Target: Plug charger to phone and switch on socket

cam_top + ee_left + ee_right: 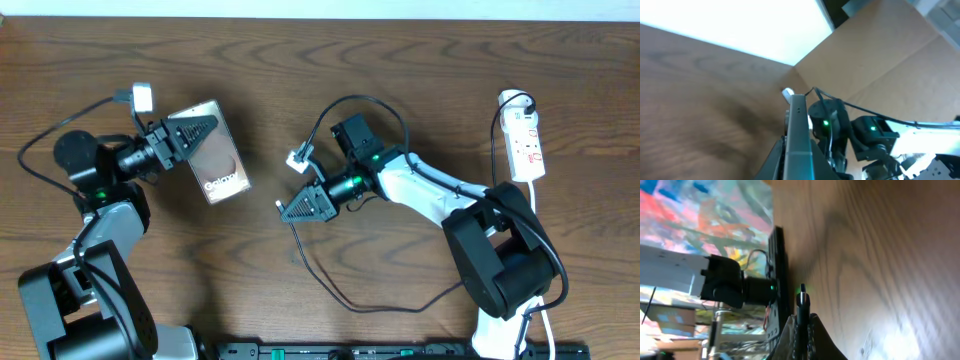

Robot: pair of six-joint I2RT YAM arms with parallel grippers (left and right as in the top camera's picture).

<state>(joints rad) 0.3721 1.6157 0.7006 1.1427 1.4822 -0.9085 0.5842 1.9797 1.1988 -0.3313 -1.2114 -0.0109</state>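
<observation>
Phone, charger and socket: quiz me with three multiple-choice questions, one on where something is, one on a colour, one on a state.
1. Where does the socket lie?
A. Between the two arms
B. By the left arm's base
C. At the table's far side, beside the right arm

2. What colour is the charger's cable?
A. Black
B. White
C. Red

3. What state is the phone in?
A. Lying free on the table
B. Gripped by the left gripper
C. Resting on the socket

Answers:
1 C: the socket sits next to the right arm, well away from the phone.
2 A: the charger shows a black cable running from the right gripper's fingers.
3 B: the left gripper is closed on one end of the phone.
</observation>
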